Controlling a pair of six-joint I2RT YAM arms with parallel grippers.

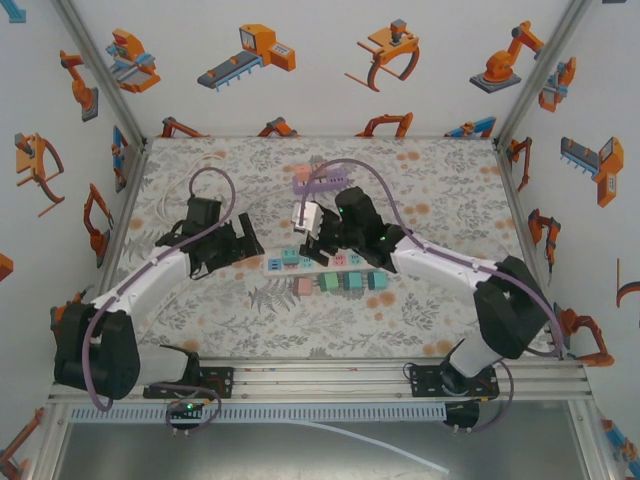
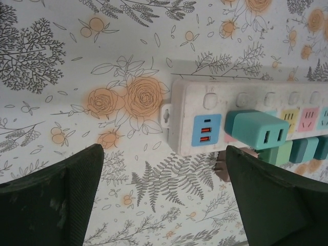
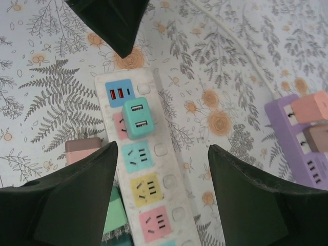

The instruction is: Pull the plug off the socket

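A teal plug (image 3: 137, 119) with two USB ports sits in a socket of the white power strip (image 3: 169, 205), next to the strip's blue USB panel. My right gripper (image 3: 163, 154) hovers open above the strip's teal and yellow sockets, just short of the plug, with nothing between its fingers. My left gripper (image 2: 164, 169) is open over bare tablecloth at the strip's end, where the teal plug (image 2: 256, 130) and strip (image 2: 189, 107) lie just past its right finger. From above, the left gripper (image 1: 245, 240) and the right gripper (image 1: 322, 240) face each other over the strip (image 1: 275, 265).
Loose pink, green and teal plugs (image 1: 340, 282) lie in a row in front of the strip. A purple power strip (image 3: 300, 154) with plugs in it lies further back, and a white cable (image 3: 246, 56) runs towards it. Printed walls close in the table.
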